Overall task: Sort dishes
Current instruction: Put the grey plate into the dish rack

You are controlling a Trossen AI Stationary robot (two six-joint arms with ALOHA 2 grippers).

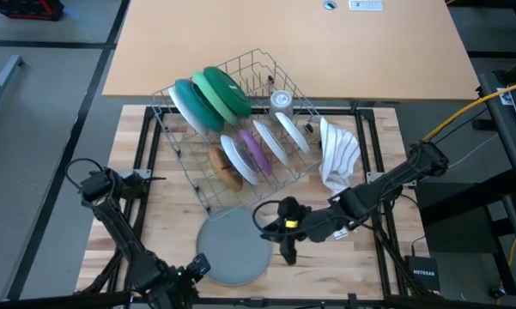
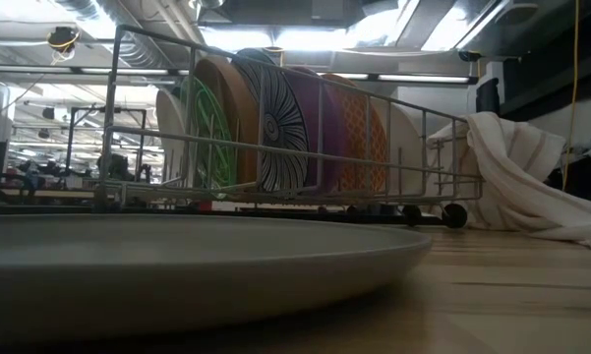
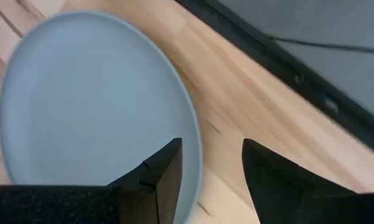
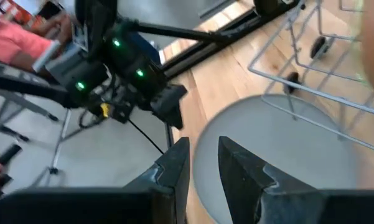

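A large grey plate (image 1: 232,249) lies flat on the wooden table in front of the wire rack (image 1: 240,129). The rack holds green and teal plates (image 1: 210,94) on edge, with white, purple and brown smaller dishes (image 1: 249,153) beside them. My left gripper (image 3: 211,144) is open at the grey plate's near left rim (image 3: 196,149), one finger over the plate and one over the table, seemingly above it. My right gripper (image 4: 203,142) hovers open by a narrow gap over the plate's right side, with nothing between its fingers.
A white striped cloth (image 1: 339,154) lies bunched to the right of the rack. A small clear cup (image 1: 281,100) stands at the rack's far side. Black frame rails (image 1: 373,172) border the wooden top. Bare wood lies to the left of the grey plate.
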